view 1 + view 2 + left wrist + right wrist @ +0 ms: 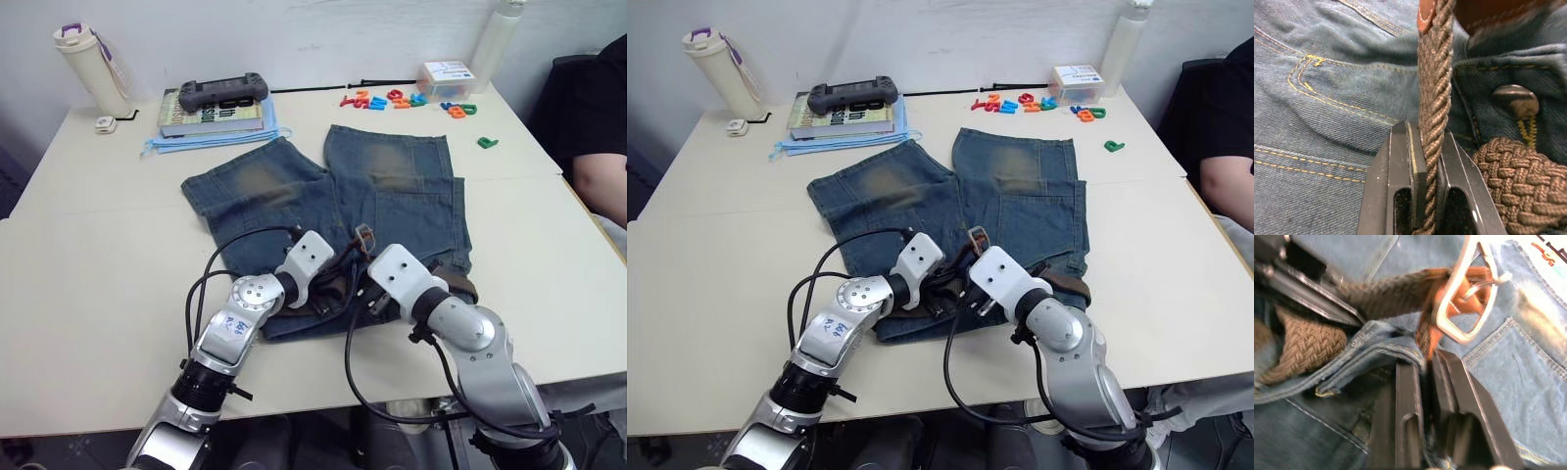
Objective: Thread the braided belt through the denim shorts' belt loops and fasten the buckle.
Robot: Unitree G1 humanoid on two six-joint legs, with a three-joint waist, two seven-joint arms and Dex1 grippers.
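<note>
One pair of denim shorts [392, 201] lies flat on the table [98, 255], its two faded legs pointing away from the robot and its waistband at the near edge. One braided belt [1432, 98], dark brown and woven, lies at that waistband, between the two grippers.

The left wrist view shows the left gripper [1426, 161] with its fingers pinching the belt edge-on, a second stretch of the braid coiled just beside a metal shorts button [1515, 100]. The right wrist view shows the silver buckle [1469, 293], a rectangular frame with a prong, raised over the denim with tan leather behind it. The right gripper [1426, 367] has its fingers nearly together on what seems to be the belt near the buckle, though blur makes the grip uncertain.

The head views show more: one game controller [223, 93] on books, two bottles [90, 69], scattered coloured letters [407, 98].
</note>
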